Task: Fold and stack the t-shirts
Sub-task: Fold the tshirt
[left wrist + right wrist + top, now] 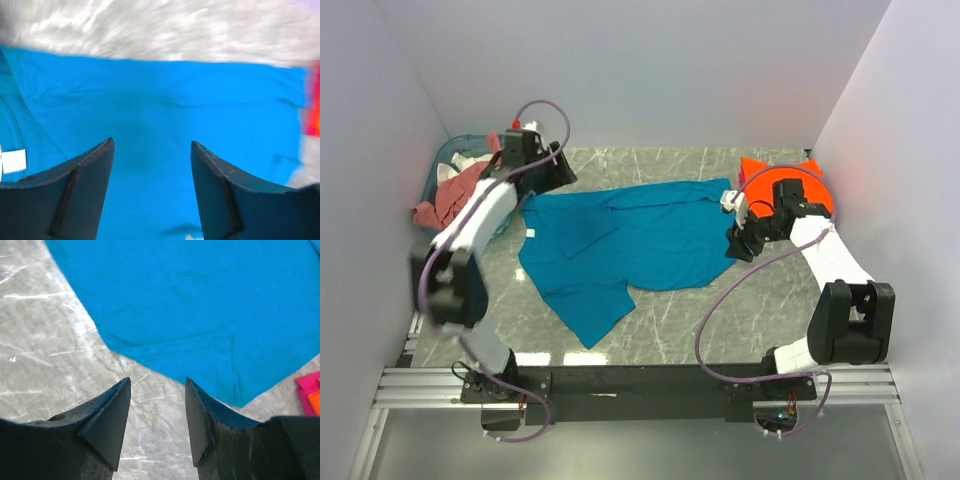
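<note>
The teal-blue t-shirt (620,240) lies spread out and rumpled on the marble table, one sleeve pointing toward the front. Its white neck tag (12,161) shows at the left of the left wrist view. My left gripper (560,178) hovers open above the shirt's back-left part, and nothing sits between its fingers (151,142). My right gripper (735,245) is open above bare marble just off the shirt's right edge (157,380), with the blue cloth (200,305) ahead of it. An orange t-shirt (785,180) lies folded at the back right. A salmon-pink t-shirt (445,205) hangs out of the basket.
A teal plastic basket (440,160) stands in the back-left corner against the wall. White walls close in the table on the left, back and right. Bare marble (720,320) shows in front of the blue shirt.
</note>
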